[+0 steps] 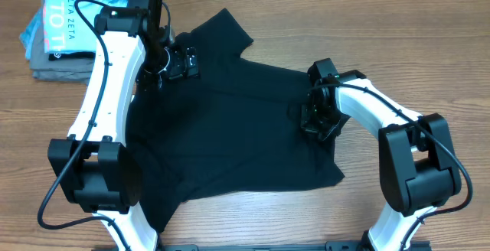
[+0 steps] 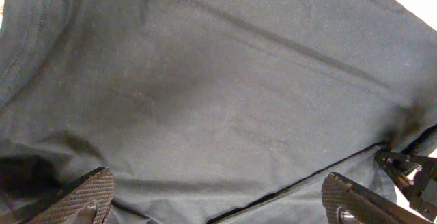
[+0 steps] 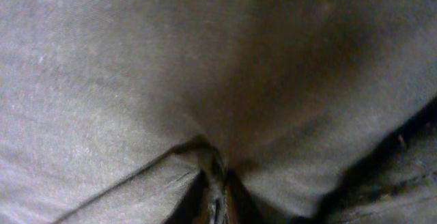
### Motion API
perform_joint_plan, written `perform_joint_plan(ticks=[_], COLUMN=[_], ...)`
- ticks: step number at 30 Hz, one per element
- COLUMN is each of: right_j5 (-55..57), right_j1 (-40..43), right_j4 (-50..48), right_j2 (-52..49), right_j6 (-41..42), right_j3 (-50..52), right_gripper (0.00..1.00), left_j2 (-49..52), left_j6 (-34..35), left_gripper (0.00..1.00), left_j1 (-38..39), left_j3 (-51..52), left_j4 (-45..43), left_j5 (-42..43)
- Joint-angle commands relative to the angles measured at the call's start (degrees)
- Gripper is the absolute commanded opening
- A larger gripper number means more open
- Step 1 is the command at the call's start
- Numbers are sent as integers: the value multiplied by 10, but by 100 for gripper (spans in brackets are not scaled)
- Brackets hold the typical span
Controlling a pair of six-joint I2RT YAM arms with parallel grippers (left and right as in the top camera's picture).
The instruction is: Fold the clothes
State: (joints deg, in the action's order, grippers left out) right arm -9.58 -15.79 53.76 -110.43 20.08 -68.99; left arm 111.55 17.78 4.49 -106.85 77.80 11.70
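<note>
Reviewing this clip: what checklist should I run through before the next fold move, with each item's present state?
1. Grip of right claw on black T-shirt: ok, fabric bunches into its pinch.
2. Grip of left claw on fabric: not ok, fingers wide apart, nothing between them.
3. Shirt smooth: not ok, creases cross it.
4. Folded stack apart from shirt: cannot tell, left arm hides the gap.
5. Layers caught in the right pinch: cannot tell.

The soft black cloth T-shirt (image 1: 230, 121) is dyed one plain colour. White letters are printed on the folded light blue T-shirt (image 1: 69, 10). The flat wooden table (image 1: 321, 6) is streaked brown.
</note>
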Motion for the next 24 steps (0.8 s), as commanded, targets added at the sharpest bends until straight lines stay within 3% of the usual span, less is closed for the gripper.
perform_joint_plan(ticks=[1, 13, 21, 24], right_j5=[13, 74, 74, 74], right_j1=[-1, -1, -1, -1], right_j4=[6, 188, 253, 253], right_j2=[-11, 56, 63, 63], right_j6=[14, 57, 57, 57], right_j3=[-6, -62, -62, -62], right_gripper=[4, 6, 6, 13], left_j2=[7, 7, 7, 7], left_j6=[-16, -15, -15, -15], left_gripper=[100, 100, 100, 100], left_j1=[0, 0, 0, 0], left_j3=[3, 3, 3, 3], left_j4=[0, -1, -6, -7], left_j5=[-4, -18, -18, -18])
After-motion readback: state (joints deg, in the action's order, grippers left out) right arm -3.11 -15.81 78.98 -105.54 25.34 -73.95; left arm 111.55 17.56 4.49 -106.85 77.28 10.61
